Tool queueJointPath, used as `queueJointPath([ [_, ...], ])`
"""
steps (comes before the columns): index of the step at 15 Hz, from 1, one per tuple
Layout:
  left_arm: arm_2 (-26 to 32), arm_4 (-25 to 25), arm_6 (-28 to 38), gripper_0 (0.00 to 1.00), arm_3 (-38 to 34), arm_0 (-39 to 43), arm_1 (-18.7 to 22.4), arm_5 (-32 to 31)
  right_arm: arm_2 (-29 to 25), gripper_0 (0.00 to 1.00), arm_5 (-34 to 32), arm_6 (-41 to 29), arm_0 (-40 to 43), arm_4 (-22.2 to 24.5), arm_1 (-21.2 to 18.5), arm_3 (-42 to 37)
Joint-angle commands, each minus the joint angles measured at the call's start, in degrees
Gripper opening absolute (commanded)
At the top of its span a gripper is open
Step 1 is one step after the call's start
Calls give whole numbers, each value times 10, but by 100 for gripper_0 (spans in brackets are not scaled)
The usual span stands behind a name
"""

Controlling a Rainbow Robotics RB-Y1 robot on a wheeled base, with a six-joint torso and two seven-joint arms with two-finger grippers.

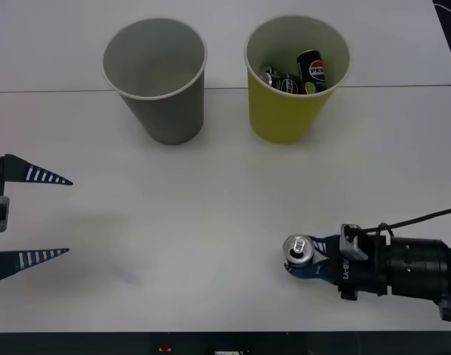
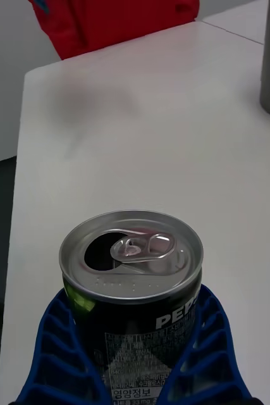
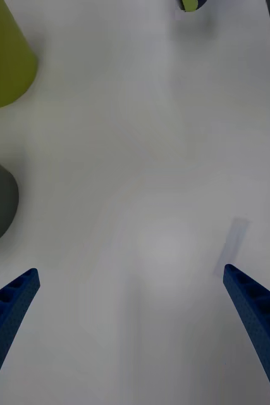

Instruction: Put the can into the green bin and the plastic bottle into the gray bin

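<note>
The can point(image 1: 299, 250) is held upright just above the white table at the front right, its silver top and pull tab facing up. My right gripper point(image 1: 301, 258) is shut on the can point(image 2: 131, 253), and my right gripper's point(image 2: 131, 354) blue fingers point(image 2: 59, 342) hug both of its dark sides. The green bin point(image 1: 288, 111) stands at the back right and the gray bin point(image 1: 170, 111) at the back left. Far off at the left edge, my left gripper point(image 1: 69, 217) hangs open over bare table point(image 3: 129, 272). The plastic bottle is out of view.
Several black cans point(image 1: 310, 70) lie inside the green bin. A seam point(image 1: 63, 91) between two tabletops runs behind the bins. The table's front edge point(image 1: 211, 333) is close below the right gripper. Something red point(image 2: 109, 19) shows beyond the table's left side.
</note>
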Motion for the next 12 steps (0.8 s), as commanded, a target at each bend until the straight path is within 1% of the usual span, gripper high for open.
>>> queueJointPath([
  [1,0,0,0,100,0,0,0,0,-9,0,33,-107,4,43,-24,-61],
  [8,0,0,0,100,0,0,0,0,-62,0,33,-391,2,171,-88,-192],
  [10,0,0,0,100,0,0,0,0,-68,0,32,-459,-3,190,-110,-217],
  [12,0,0,0,100,0,0,0,0,-75,0,27,-522,-14,196,-133,-232],
])
